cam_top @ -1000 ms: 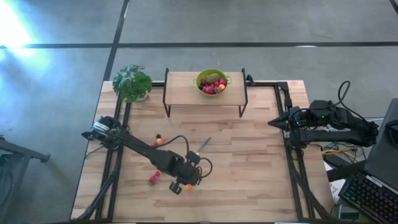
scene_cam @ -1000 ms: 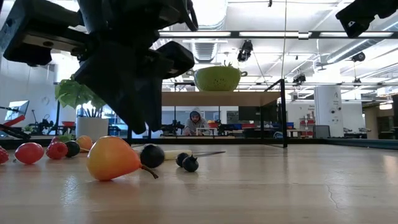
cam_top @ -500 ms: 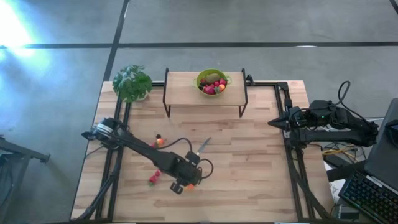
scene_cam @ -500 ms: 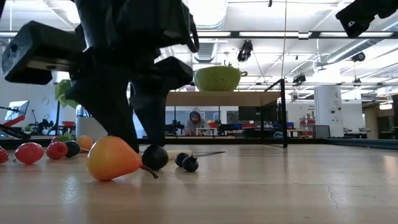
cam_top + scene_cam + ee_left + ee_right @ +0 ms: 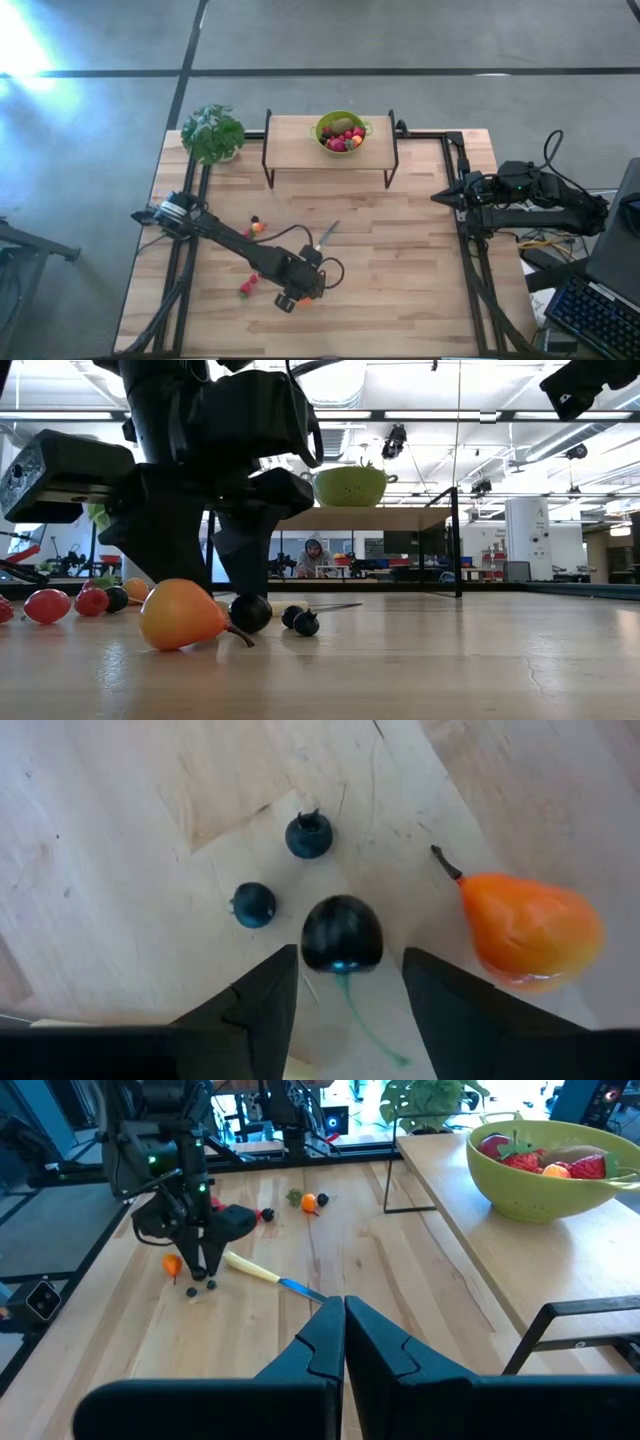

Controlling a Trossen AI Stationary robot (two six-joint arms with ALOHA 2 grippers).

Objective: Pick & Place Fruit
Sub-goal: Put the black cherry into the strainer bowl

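Fruit lies scattered on the pale wooden plank table (image 5: 400, 240). Left pincer (image 5: 345, 985) is down at the tabletop w/ fingers spread apart, grasping nothing; a glossy dark round cherry-like berry w/ a green stem (image 5: 342, 934) sits just ahead of the gap between its fingertips, resting on the wood. Beyond that berry, two small blue berries (image 5: 281, 870) lie close together. To one side of the pincer, an orange-yellow pear-shaped fruit w/ a dark stem (image 5: 180, 614) lies on its side, near but not touching. Farther off on the same table, small red & orange pieces (image 5: 70, 602) sit in a loose group.

A pale-handled knife w/ a bluish blade (image 5: 270, 1276) lies flat just past the pincer, toward the table's middle. At the back edge a raised wooden shelf on dark metal legs (image 5: 295, 150) carries a lime-green bowl (image 5: 342, 132) filled w/ red & other fruit. A leafy green potted plant (image 5: 212, 132) stands at the back left corner.

Right pincer (image 5: 344, 1323) waits clenched at the table's right edge, well apart from the fruit.

Room behind: open workshop w/ ceiling strip lights, desks, and a person seated far back (image 5: 314, 556). Floor around the table is grey concrete.
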